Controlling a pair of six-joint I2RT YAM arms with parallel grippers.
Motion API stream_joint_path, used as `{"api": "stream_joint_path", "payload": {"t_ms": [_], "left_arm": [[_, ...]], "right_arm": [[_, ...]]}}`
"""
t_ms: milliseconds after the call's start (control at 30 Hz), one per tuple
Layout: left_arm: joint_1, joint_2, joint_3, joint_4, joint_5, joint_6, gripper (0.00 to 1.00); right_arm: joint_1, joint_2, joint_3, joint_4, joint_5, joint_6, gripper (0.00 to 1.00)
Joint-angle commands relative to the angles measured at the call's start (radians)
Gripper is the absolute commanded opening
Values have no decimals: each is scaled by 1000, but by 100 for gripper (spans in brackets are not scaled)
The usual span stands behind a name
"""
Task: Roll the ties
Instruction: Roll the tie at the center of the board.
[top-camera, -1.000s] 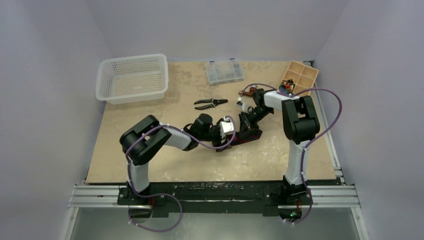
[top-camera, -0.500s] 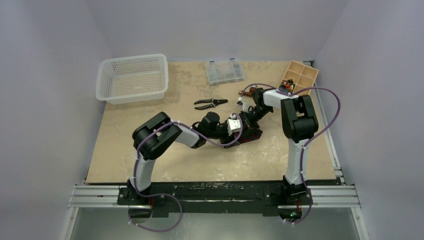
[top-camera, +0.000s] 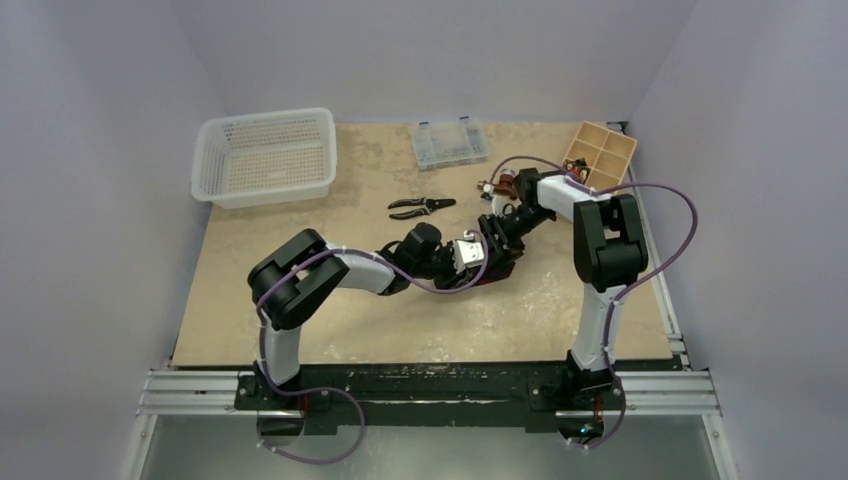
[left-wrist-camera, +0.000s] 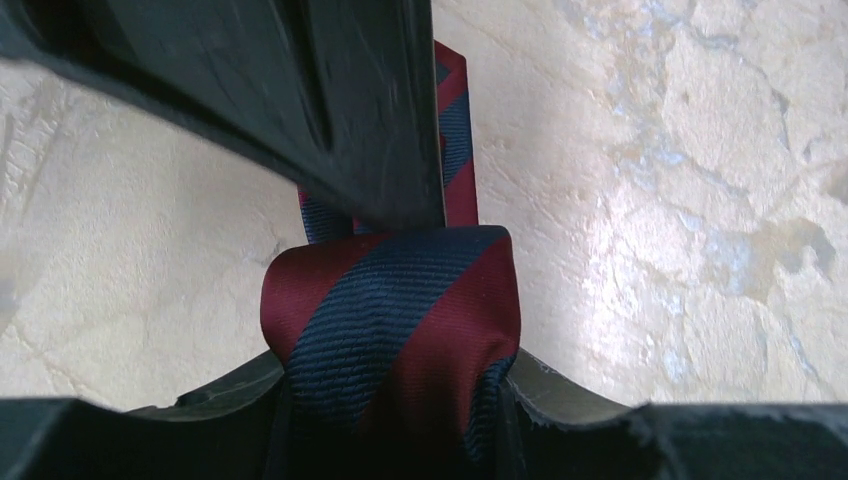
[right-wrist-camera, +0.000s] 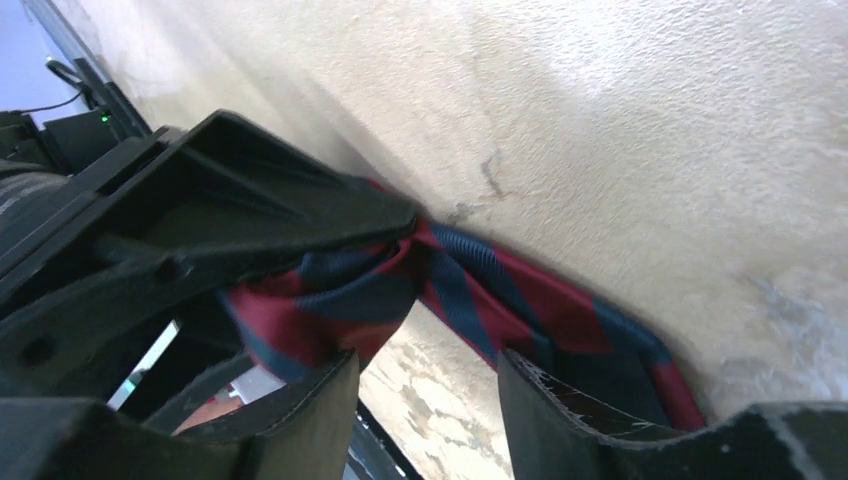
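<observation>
Pinches folded tie (left-wrist-camera: 390, 330) in left gripper (top-camera: 480, 262), mid-surface, somewhat toward right edge. Holds right gripper (right-wrist-camera: 428, 390) spread just beside it, over the trailing striped strip.

Pale lilac walls (top-camera: 100, 90) are enclosing a mottled beige tabletop (top-camera: 300, 335) on three sides, with even light falling across it

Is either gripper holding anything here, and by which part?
The left gripper pinches the tie at its folded end. The right gripper is open at the flat strip, gripping nothing.
</observation>
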Motion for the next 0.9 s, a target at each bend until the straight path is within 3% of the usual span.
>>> {"api": "stream_joint_path", "payload": {"t_ms": [0,200,467,567,700,867], "left_arm": [[0,-17,-24,-279,-61,94,11],[-2,28,80,-405,-85,89,12],[-2,37,109,-448,-86,102,15],[-3,26,116,-447,-62,86,23],[13,-9,87,-351,18,46,46],[26,-21,73,-154,108,-20,60]], "right_arm": [[-23,-116,-16,-12,-88,-84,55],[2,-109,-17,-9,-226,-57,60],[16,-9,22,-9,-167,-83,34],[9,5,30,0,-124,-90,0],[0,21,19,29,-10,-103,0],[-7,21,-24,106,111,-94,0]]}}
